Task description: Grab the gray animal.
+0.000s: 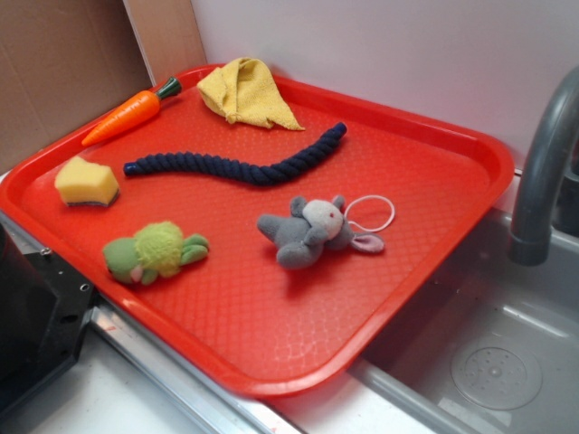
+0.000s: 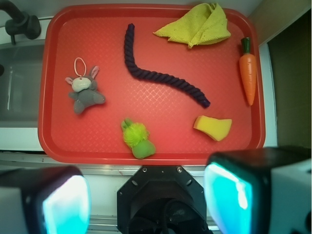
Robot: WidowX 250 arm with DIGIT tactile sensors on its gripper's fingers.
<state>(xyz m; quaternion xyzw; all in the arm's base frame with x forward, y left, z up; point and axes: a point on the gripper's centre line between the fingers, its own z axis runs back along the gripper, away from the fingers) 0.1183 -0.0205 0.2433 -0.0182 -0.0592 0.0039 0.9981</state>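
Observation:
The gray animal (image 1: 310, 231) is a small gray plush with a pinkish ear and a white string loop. It lies on the red tray (image 1: 271, 353), right of centre. In the wrist view the gray animal (image 2: 85, 92) lies at the tray's left side. My gripper (image 2: 146, 197) is open and empty, high above the tray's near edge, far from the plush. Its two fingers (image 2: 66, 202) show cyan pads wide apart. The gripper does not show in the exterior view.
On the tray lie a green-and-yellow plush (image 1: 154, 252), a yellow sponge (image 1: 86, 182), a dark blue rope (image 1: 240, 163), an orange carrot (image 1: 127, 115) and a yellow cloth (image 1: 246, 92). A sink (image 1: 507, 362) with a gray faucet (image 1: 543, 163) is at the right. The robot base (image 2: 163, 200) sits below the tray's edge.

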